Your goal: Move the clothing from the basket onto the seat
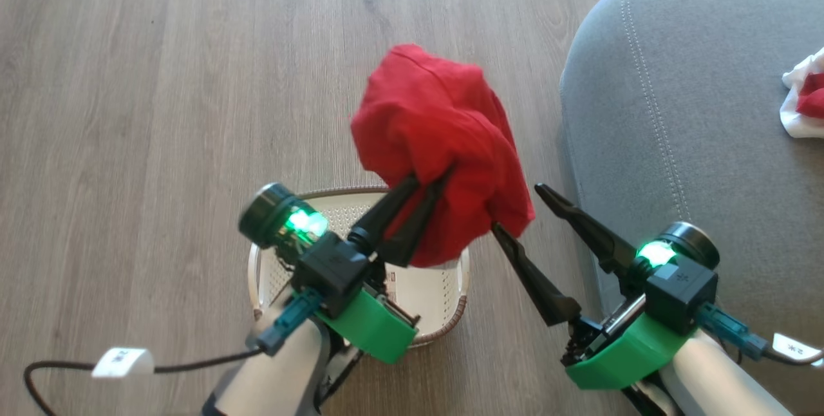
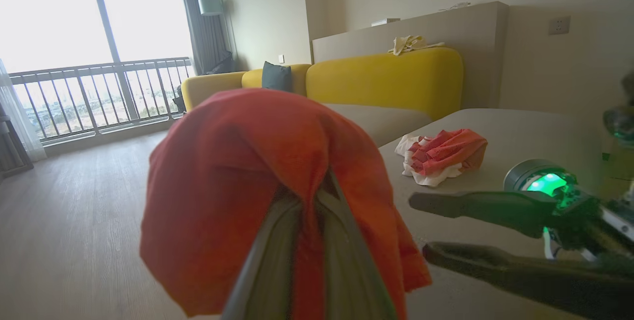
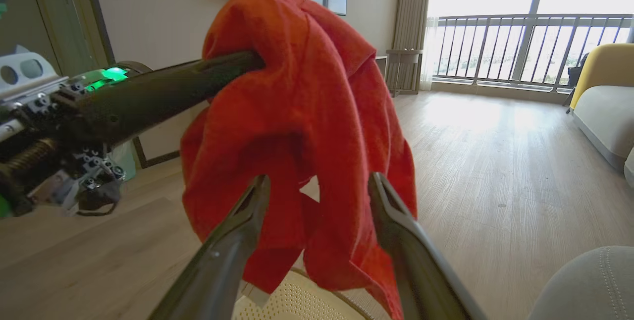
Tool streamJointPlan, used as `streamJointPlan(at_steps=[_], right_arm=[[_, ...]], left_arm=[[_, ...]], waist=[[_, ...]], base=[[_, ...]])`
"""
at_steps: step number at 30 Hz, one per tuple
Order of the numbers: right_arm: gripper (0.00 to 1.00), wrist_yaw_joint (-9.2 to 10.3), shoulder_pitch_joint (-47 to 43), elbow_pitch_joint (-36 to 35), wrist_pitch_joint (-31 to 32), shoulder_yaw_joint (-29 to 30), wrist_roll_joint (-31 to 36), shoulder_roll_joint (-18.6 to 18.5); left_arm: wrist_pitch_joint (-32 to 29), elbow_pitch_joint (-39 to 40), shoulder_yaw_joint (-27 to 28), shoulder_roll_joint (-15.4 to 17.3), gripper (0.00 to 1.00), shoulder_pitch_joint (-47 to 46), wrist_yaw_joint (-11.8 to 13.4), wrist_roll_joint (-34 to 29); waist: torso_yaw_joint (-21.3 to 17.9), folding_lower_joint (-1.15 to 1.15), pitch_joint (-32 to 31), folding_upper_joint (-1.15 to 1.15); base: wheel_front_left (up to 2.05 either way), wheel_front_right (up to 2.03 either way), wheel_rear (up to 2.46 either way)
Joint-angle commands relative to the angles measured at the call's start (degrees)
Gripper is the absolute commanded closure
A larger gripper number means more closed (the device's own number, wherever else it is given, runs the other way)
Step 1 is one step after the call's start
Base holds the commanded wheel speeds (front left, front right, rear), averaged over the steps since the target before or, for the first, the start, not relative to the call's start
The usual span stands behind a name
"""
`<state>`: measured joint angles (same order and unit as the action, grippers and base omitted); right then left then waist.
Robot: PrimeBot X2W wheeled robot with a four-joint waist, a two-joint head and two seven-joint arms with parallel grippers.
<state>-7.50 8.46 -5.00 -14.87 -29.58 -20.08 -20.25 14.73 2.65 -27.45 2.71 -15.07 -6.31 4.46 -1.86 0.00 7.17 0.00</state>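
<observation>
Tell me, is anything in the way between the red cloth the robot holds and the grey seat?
The robot's own open right tool does: it sits between the hanging red cloth, pinched by the left tool, and the edge of the seat. Nothing else visible blocks it.

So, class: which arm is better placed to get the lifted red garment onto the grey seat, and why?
Left. The left tool is shut on the red garment, holding it above the basket. The right tool is open and holds nothing, though it is nearer the seat.
</observation>
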Motion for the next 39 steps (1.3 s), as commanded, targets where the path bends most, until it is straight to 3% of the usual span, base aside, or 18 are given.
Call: streamJointPlan(at_steps=[1, 18, 34, 35, 36, 37, 39], right_arm=[[0.00, 0.01, 1.9, -1.4, -0.1, -0.1, 0.4, -0.2], [0.00, 0.01, 5.7, 2.4, -0.1, -3.6, 3.7, -0.6], [0.00, 0.01, 7.0, 3.5, -0.1, -6.3, 5.2, 1.4], [0.16, 0.01, 6.9, 3.6, -0.1, -6.4, 5.2, 1.5], [0.16, 0.01, 6.9, 3.6, -0.1, -6.4, 5.1, 1.5], [0.53, 0.01, 6.9, 3.6, -0.1, -6.4, 5.0, 1.7], [1.00, 0.01, 6.8, 3.5, -0.1, -6.2, 4.7, 2.0]], left_arm=[[0.3, 2.1, 1.2, 0.2, 1.00, -2.5, -0.1, -0.5], [0.3, 1.3, -8.2, 0.8, 1.00, -4.3, -1.1, -1.8], [0.3, 0.7, -10.5, 1.0, 1.00, -4.2, -1.2, -0.7], [0.3, 0.7, -10.6, 0.9, 1.00, -4.2, -1.2, -0.6], [0.3, 0.7, -10.7, 0.9, 1.00, -4.0, -1.2, -0.6], [0.3, 0.6, -10.8, 0.9, 1.00, -3.9, -1.2, -0.5], [0.3, 0.6, -10.9, 0.9, 1.00, -3.8, -1.2, -0.4]], waist=[[0.1, 0.00, 0.1, 0.00], [1.1, 0.00, -0.1, 0.00], [1.2, 0.00, -0.7, 0.00], [1.2, 0.00, -0.7, 0.00], [1.2, 0.00, -0.8, 0.00], [1.2, 0.00, -0.9, 0.00], [1.2, 0.00, -1.1, 0.00]], base=[[0.00, 0.00, 0.00], [0.00, 0.00, 0.00], [0.00, 0.00, 0.00], [0.00, 0.00, 0.00], [0.00, 0.00, 0.00], [0.00, 0.00, 0.00], [0.00, 0.00, 0.00]])
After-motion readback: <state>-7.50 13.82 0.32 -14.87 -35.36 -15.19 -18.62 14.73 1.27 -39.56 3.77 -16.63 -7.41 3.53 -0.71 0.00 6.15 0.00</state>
